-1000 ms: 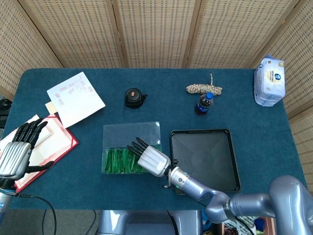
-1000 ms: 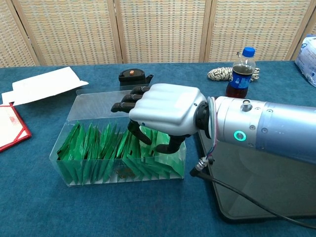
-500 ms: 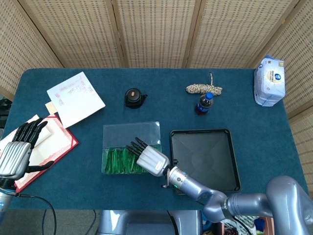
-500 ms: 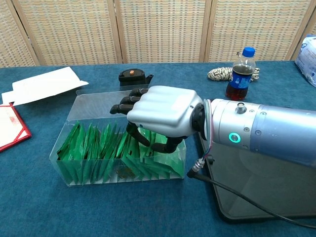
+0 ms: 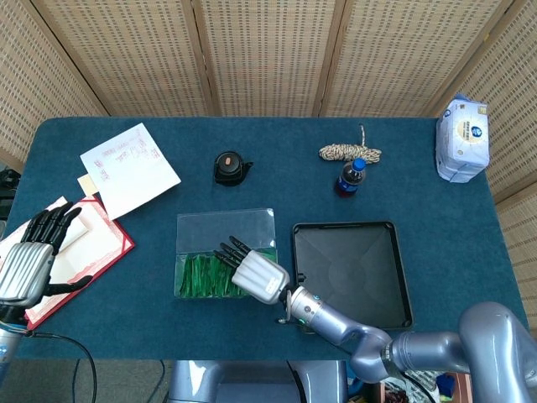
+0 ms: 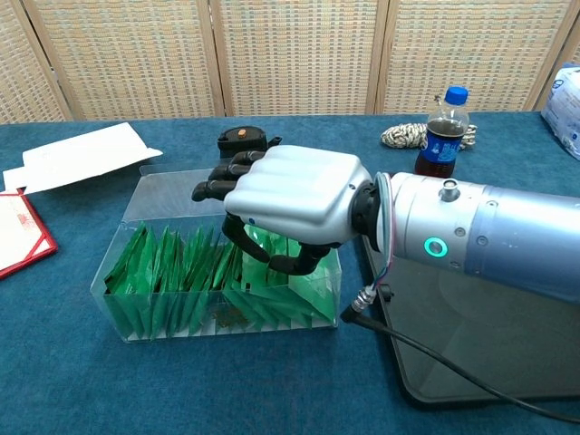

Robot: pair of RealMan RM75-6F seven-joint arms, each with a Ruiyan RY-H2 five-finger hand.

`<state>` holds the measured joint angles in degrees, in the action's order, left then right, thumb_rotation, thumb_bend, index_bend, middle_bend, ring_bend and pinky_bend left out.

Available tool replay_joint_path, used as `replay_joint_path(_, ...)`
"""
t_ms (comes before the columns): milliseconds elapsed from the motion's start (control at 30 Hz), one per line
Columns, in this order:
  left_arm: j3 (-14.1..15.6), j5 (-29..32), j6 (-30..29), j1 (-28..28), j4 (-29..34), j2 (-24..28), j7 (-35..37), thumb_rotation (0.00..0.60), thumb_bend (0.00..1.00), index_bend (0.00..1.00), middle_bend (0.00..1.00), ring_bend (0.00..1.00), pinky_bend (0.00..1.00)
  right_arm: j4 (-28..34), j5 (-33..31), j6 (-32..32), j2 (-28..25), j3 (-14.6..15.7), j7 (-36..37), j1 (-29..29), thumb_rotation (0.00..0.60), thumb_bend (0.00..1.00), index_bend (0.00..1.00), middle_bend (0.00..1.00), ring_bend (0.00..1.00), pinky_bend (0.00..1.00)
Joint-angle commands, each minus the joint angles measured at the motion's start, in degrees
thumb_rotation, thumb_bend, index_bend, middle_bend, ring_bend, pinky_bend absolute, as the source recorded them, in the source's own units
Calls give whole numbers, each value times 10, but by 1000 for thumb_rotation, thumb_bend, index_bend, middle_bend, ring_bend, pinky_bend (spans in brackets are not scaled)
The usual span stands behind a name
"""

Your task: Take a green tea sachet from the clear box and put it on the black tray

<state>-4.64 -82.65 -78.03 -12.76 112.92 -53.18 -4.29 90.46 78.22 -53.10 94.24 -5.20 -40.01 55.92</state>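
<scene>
One clear box [image 6: 136,299]: sitting beside one black tray [image 5: 394,277].
Sachets [image 6: 181,281]: many, uncounted, standing inside.
Right hand [image 6: 285,204]: shifting leftward since earlier, fingers curling, holding nothing.
Left hand [image 5: 29,260]: resting, fingers spread.

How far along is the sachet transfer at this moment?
Early. Done: the right hand is over the clear box, fingers curled down among the green tea sachets. In hand: whether a sachet is pinched cannot be told. Left: lifting one out and placing it on the black tray, which holds nothing. The left hand rests open over the red folder.
</scene>
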Motion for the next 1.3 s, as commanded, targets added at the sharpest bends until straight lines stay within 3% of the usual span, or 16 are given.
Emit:
replay_joint_path(33,0,0,1,0,0,0,-1,600,68,0,0,0,0,9,11,-6,-7,-1,3,-2,600,575,662,152,0,128)
replay_joint_path(900,2,-6,-2,0,1,-1,0,600,68,0,0,0,0,143,53,-58,-112,-39,-4,-24,600,576,670,158,0,135)
replay_joint_path(1067,3,-6,-2,1,2,-1,-2,600,68,0,0,0,0,178,56,-80,-166,-49,-3,-43,600,576,670,159,0,140)
replay_joint_path(1300,4,-9,-4,2,4,-1,-4,600,67,0,0,0,0,184,67,-102,-222,-34,21,-77,600,576,670,159,0,139)
